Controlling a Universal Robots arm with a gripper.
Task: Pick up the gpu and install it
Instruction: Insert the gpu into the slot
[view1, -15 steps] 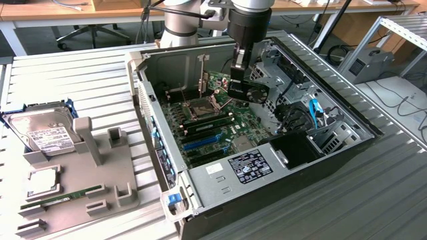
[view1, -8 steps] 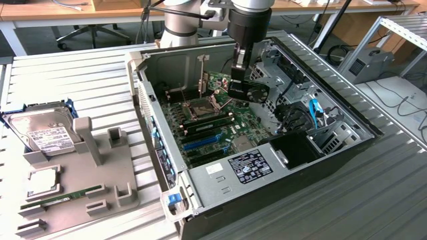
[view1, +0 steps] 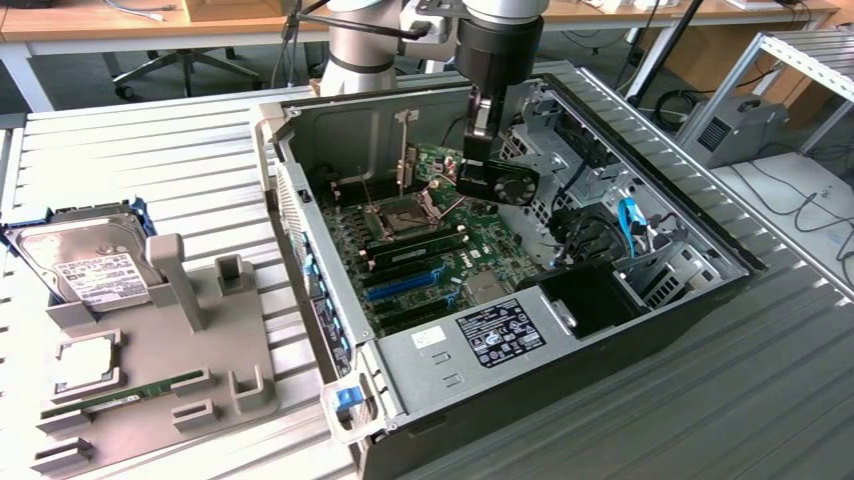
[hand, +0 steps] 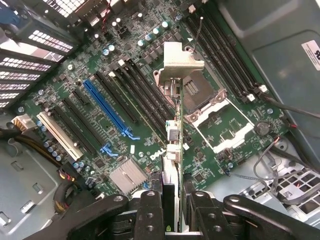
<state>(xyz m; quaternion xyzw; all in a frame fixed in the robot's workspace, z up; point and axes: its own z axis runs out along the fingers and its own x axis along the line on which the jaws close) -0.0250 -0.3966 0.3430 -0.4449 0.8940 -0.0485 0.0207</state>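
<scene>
The gripper is clamped on the gpu (card edge-on, silver bracket at its far end), hanging above the motherboard inside the open computer case.

gripper: down inside the open case
fingers: clamped on the gpu, card upright over the motherboard
bench: hard drive sitting in a grey holder, exterior view's left

on the table, at nine o'clock from the open computer case, a grey fixture carries a hard drive at its eleven o'clock and a memory stick at six.
</scene>
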